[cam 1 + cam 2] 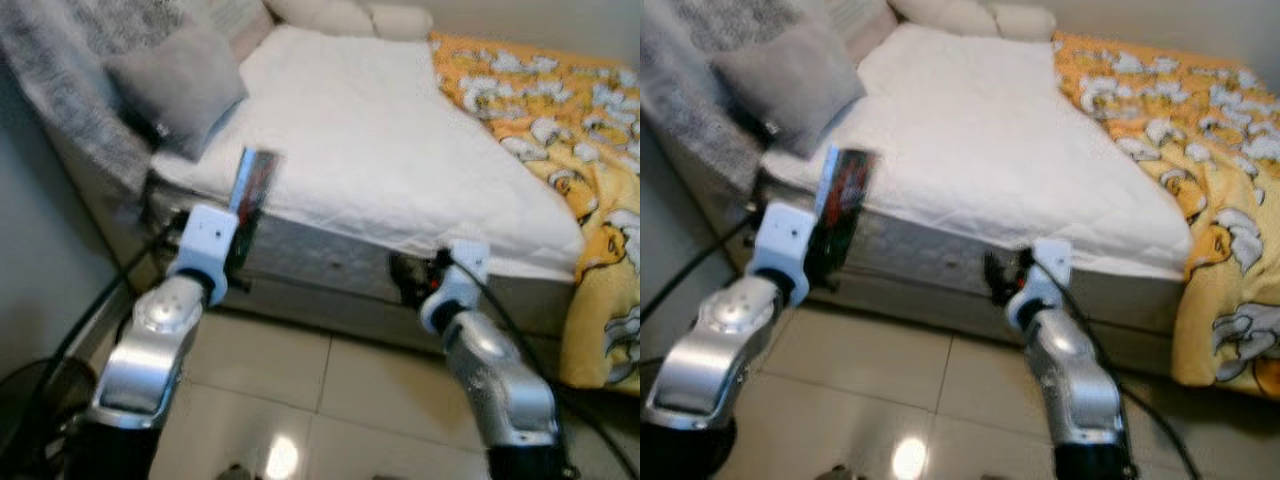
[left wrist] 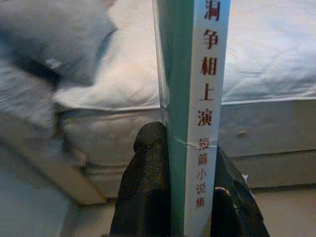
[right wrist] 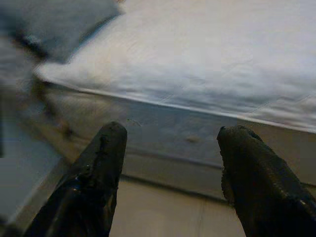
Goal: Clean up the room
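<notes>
My left gripper [image 1: 240,235] is shut on a thin book [image 1: 253,183] and holds it upright just in front of the bed's near left corner. In the left wrist view the book [image 2: 197,74] has a teal cover and a white spine with red characters, clamped between my black fingers [image 2: 148,177]. The right gripper [image 1: 410,275] is open with nothing in it, held low before the side of the mattress [image 3: 197,64]. Its fingers [image 3: 98,173] stand wide apart in the right wrist view.
A bed with a white quilted mattress cover [image 1: 380,140] lies ahead. A grey pillow [image 1: 180,85] and grey blanket [image 1: 70,70] sit at its left, a yellow patterned blanket [image 1: 570,130] at its right. Tiled floor [image 1: 300,390] lies below, with cables at left.
</notes>
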